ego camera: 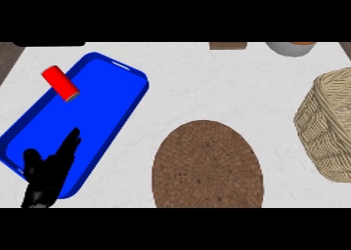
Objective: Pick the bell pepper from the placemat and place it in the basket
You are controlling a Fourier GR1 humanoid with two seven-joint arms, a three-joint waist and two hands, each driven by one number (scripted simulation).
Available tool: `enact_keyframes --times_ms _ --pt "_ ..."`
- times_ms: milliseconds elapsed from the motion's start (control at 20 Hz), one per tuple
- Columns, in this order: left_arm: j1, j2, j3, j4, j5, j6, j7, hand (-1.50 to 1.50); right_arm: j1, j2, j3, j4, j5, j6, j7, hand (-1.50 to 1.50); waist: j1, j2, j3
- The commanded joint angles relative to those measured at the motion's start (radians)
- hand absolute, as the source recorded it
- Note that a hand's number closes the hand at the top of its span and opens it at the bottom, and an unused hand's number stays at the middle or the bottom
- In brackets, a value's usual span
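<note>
Brown woven placemat (207,165) lies bare, no bell pepper visible anywhere, basket (333,129) interior hidden; left hand (46,171) rests open, holding nothing.

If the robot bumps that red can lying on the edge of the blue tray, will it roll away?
Probably. The red cylindrical can lies on its side across the blue tray's rim, so a nudge could roll it. It looks rigid and smooth, maybe slippery.

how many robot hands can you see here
1. The left hand shows at the lower left, fingers straight, over the near end of the blue tray. The right hand is out of view.
</note>
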Motion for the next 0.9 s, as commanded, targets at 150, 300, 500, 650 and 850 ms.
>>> enact_keyframes --times_ms 150,300,500,650,850 --pt "0.058 0.003 0.006 0.090 -0.001 -0.016 0.021 0.00 0.054 -0.040 -0.014 0.161 0.215 -0.076 -0.124 1.50 0.009 0.018 -0.013" --pt "0.009 0.001 0.007 0.117 -0.007 -0.018 0.037 0.00 0.056 -0.070 0.055 0.222 0.264 -0.014 -0.240 1.50 0.009 0.019 -0.013" --pt "0.009 -0.002 0.023 0.089 0.014 -0.019 0.069 0.00 0.055 -0.118 0.014 0.332 0.290 -0.003 -0.402 -1.50 0.002 0.013 -0.013" --pt "-0.017 -0.009 0.021 0.117 -0.004 -0.010 0.074 0.00 0.049 -0.122 0.013 0.384 0.302 -0.003 -0.471 -1.50 -0.003 0.014 -0.013" --pt "0.050 -0.055 -0.016 0.102 -0.044 0.022 0.020 0.00 -0.009 -0.170 -0.073 0.494 0.232 0.027 -0.495 -1.50 0.002 0.012 -0.013"
